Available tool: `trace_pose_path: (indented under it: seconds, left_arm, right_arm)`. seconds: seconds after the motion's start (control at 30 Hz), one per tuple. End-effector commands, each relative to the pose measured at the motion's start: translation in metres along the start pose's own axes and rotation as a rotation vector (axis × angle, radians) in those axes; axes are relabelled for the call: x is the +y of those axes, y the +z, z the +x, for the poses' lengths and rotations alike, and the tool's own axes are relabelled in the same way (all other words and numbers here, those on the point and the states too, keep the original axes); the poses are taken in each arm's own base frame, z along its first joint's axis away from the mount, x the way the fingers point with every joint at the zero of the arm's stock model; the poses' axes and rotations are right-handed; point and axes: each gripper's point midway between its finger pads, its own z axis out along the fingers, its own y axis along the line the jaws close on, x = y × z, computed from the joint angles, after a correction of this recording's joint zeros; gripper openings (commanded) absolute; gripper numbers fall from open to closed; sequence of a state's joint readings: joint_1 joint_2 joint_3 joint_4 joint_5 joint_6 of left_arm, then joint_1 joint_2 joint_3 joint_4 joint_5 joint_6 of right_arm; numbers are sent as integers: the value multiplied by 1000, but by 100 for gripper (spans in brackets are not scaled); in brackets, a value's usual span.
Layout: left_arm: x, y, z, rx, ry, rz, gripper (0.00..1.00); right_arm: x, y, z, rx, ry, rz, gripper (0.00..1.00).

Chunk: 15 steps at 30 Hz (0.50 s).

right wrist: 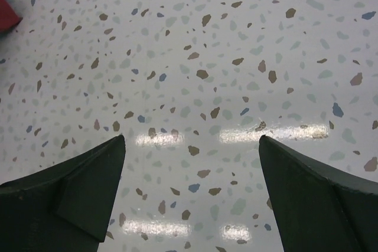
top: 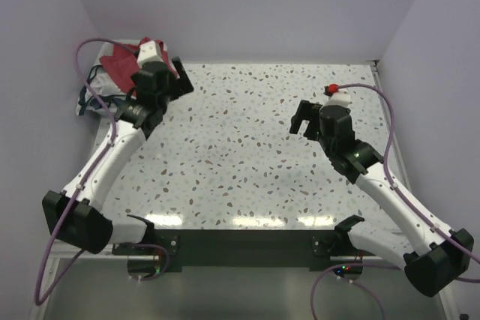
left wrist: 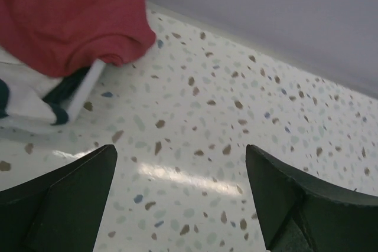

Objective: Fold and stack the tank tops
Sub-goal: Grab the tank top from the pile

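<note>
The tank tops lie bunched in the table's far left corner. The dark red one (top: 120, 61) (left wrist: 65, 16) rests on top of the white one with navy trim (top: 96, 97) (left wrist: 41, 101). My left gripper (top: 171, 80) (left wrist: 180, 175) hovers just right of the pile, open, with bare table between its fingers. Over the right half of the table my right gripper (top: 302, 119) (right wrist: 192, 163) also stands open and empty. A sliver of the red top (right wrist: 7, 15) shows at the left edge of the right wrist view.
The speckled tabletop (top: 247, 155) is walled in by pale lilac panels at the back (top: 247, 13), left and right. A black bar (top: 247, 241) runs along the near edge between the two arm bases. Purple cables loop from both arms.
</note>
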<state>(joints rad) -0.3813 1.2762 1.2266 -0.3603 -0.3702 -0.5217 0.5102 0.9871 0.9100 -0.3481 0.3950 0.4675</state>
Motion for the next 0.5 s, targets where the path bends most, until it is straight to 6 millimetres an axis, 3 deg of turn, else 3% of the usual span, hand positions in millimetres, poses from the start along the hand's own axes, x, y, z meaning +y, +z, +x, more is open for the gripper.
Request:
trace_pose_path:
  seconds: [0.0,0.03,0.07,0.1,0.13,0.17,0.2,0.23,0.27,0.33,0.37,0.4,0.43,0.47]
  left_arm:
    - [64,32,-60,-104,-143,-249,95]
    - [78,51,-56,-90,-135,-314,95]
    - [84,56,-75,-125,-155,-346,94]
    - [104,63,-80,-132,-165,-414,92]
    - [117,84,-71,-100,-156,-465,91]
    - [122,90,-86,-124,-178,-479,90]
    - [138,100,-87,-111,-186,-512,87]
    - [149,122,-73,-63,-180,-537,85]
    - [155,128,-91,-92,-197,-546,84]
    - [160,155,-85,-61,-171,-574,83]
    - [177,163,-85,-57,-175,-603,83]
    - [178,174,-82,-39,-161,-589,82]
    - [184,194,-65,-2,-138,-597,81]
    - [186,200,-71,-18,-133,-602,81]
  right_arm:
    - [17,-2,-8,23,-11,-64,99]
    - [18,1,-4,36,-7,-66,99]
    - [22,2,-1,51,-6,-82,99]
    - [24,2,0,60,-4,-93,99]
    - [26,4,3,71,3,-99,99]
    - [29,4,6,85,6,-115,99]
    - [31,4,9,93,7,-128,99]
    - [34,5,9,93,14,-140,99]
    - [35,5,12,102,15,-149,99]
    - [37,6,12,103,19,-157,99]
    - [37,7,15,107,18,-156,99]
    - [39,8,15,109,17,-162,98]
    - [40,9,15,108,18,-167,99]
    - [39,11,17,113,16,-164,99]
